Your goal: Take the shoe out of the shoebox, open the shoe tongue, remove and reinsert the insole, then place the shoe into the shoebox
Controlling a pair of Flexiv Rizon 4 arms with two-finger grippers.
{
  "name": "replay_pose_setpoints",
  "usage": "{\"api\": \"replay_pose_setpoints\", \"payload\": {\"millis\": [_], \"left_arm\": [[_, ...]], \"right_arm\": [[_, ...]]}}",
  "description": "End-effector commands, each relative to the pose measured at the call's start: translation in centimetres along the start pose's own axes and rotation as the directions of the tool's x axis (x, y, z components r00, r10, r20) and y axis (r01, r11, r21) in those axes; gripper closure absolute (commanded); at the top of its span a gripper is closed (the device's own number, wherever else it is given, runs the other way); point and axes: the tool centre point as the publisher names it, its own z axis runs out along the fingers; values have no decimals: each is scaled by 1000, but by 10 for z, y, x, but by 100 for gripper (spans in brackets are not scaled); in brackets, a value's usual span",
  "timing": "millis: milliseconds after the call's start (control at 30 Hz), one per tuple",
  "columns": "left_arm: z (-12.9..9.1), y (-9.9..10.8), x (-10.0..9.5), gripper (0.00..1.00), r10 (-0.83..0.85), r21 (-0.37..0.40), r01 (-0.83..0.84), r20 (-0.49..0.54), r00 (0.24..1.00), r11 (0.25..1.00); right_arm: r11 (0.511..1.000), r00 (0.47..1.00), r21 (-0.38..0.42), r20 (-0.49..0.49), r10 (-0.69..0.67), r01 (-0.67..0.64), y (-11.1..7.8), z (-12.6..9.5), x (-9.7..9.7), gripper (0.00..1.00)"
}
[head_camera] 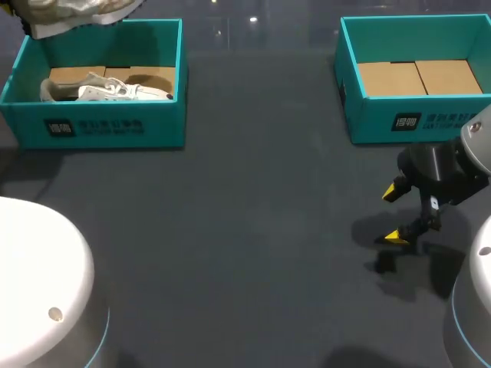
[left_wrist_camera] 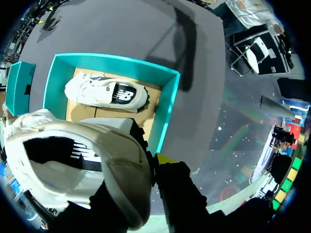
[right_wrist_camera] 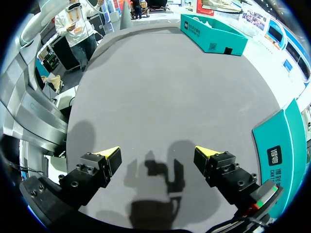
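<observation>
**Operator:** While the lifted shoe [left_wrist_camera: 73, 160] hangs above the left shoebox [left_wrist_camera: 167, 111], what does the step in hand call for?

**Technician:** Carry it clear of the box wall. Set it sole-down on the open surface [head_camera: 253, 230] between the two arms, so the tongue faces up within reach of the right arm. Keep it level: the grip sits at one edge, and the shoe may swing. Do not disturb the second shoe [left_wrist_camera: 104, 92], which sits upright on the cardboard floor of that box.

**Operator:** State of the left end effector [left_wrist_camera: 148, 162]?

**Technician:** It is pinching the lifted shoe at its rim, probably near the heel collar. One yellow tip shows against the outside. The opposing finger is hidden by the shoe, so the pinch is inferred from the shoe being aloft.

**Operator:** And the right end effector [right_wrist_camera: 156, 154]?

**Technician:** Its fingers are spread wide, holding and touching nothing. It hovers low over the surface, just in front of the right shoebox [head_camera: 414, 115].
</observation>
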Motion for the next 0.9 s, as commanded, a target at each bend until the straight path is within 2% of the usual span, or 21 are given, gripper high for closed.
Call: {"api": "replay_pose_setpoints", "payload": {"millis": [33,133,500,700,900], "left_arm": [[15,15,-1,100,33,-16,-34,-30,999,999],[25,21,0,100,96,-51,-100,-69,993,994],[25,21,0,100,96,-51,-100,-69,993,994],[55,27,-16,100,136,10,-136,-87,987,991],[62,31,-13,100,139,7,-140,-129,982,990]], "right_arm": [[1000,1000,3,4,0,0,0,0,2,0],[1000,1000,3,4,0,0,0,0,2,0],[1000,1000,3,4,0,0,0,0,2,0],[1000,1000,3,4,0,0,0,0,2,0],[1000,1000,3,4,0,0,0,0,2,0]]}}
